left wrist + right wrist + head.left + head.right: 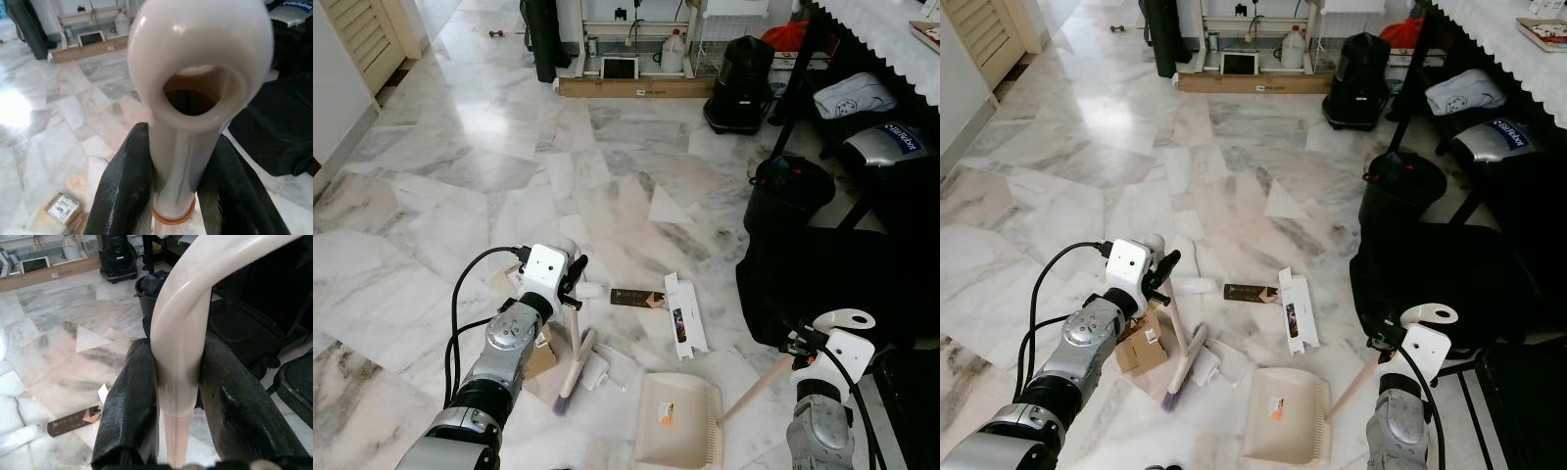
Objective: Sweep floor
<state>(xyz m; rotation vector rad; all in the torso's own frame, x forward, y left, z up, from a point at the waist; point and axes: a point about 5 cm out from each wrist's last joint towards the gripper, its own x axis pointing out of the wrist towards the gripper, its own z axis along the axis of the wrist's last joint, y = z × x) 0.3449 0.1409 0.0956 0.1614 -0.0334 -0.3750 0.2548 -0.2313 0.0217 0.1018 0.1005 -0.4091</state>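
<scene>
My left gripper [570,285] is shut on the cream handle of a small broom [574,367], whose purple bristles rest on the marble floor. In the left wrist view its fingers [124,181] clamp the handle just below its looped end. My right gripper [805,345] is shut on the wooden-and-cream handle of a beige dustpan [676,423], which lies flat on the floor to the broom's right. Litter around the broom head includes a small cardboard box [541,353], white paper scraps [609,369], a dark brown packet [636,297] and an opened white carton [685,315].
A black bag [822,284] and a black bin [789,192] stand close on the right, under a table with a white cloth [891,39]. A black vacuum [741,83] and a long cardboard box [636,86] lie at the far end. Open marble floor stretches ahead and left.
</scene>
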